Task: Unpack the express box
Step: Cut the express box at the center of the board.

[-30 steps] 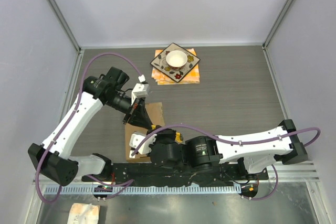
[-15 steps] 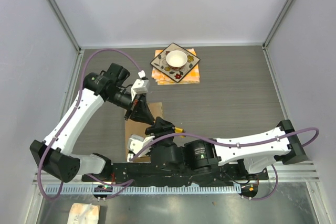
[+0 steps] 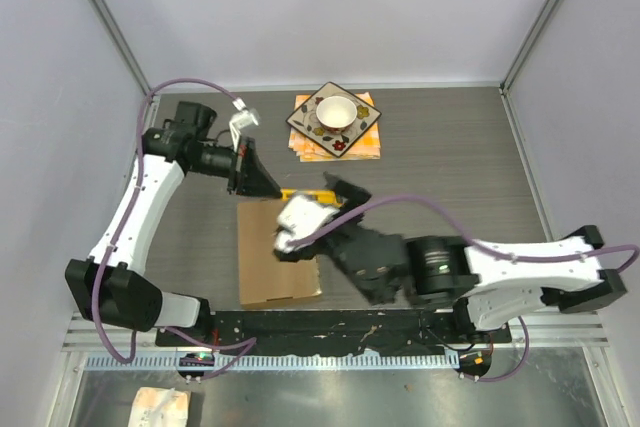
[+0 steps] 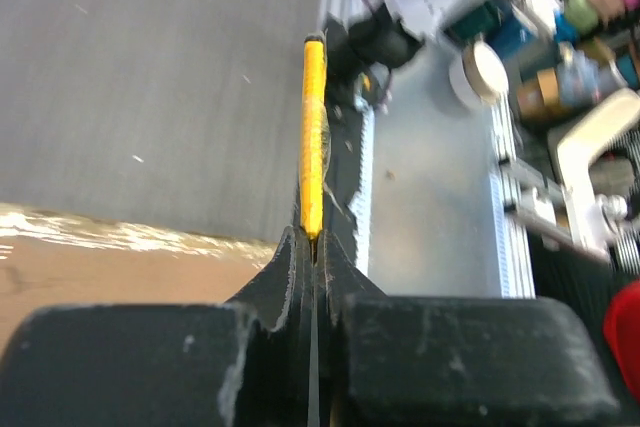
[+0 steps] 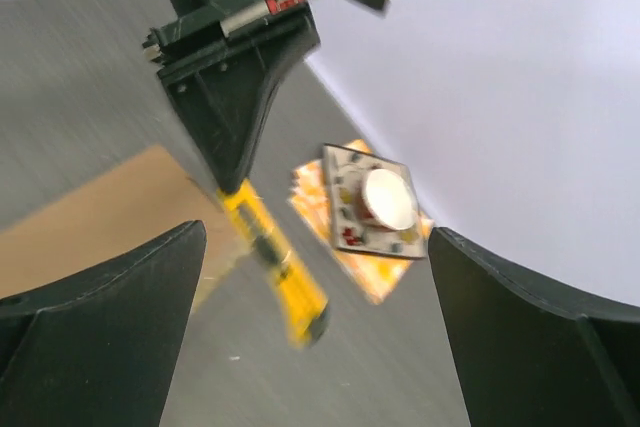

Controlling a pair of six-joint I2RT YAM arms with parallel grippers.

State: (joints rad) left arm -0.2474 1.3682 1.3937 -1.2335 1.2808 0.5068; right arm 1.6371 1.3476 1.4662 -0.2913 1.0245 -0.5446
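Brown express box [image 3: 275, 267]: lies flat on the table [image 3: 450, 177], near-left, flaps shut as far as I can tell. Nothing pins it down.
Box edge: a glossy strip along it in the left wrist view suggests tape.
Left hand [image 4: 313, 243]: clamped tight on the tail of a yellow cutter [image 4: 313, 127], holding it out above the box's far edge.
Cutter: sticks straight out of the fingers, tip over bare table beyond the cardboard. Blade out or in, I cannot tell.
Right hand [image 5: 315, 247]: spread wide, holding nothing, hovering just beside the cutter and facing the left hand.
Step in hand: looks like passing the cutter from the right hand to the left, cut not yet begun.
Risk one: the grip is on the cutter's end only, so pressure at the tip could twist it in the fingers or pop it loose.
Risk two: the box is free, so a dragging blade could shove it along instead of slicing.
Risk three: two hands crowd one spot, and a sideways move by either could knock the cutter.
Patterned plate [image 3: 352, 134] with white bowl [image 3: 335, 109]: at the far edge, apart from the action, though a long sweep that way could clip it.
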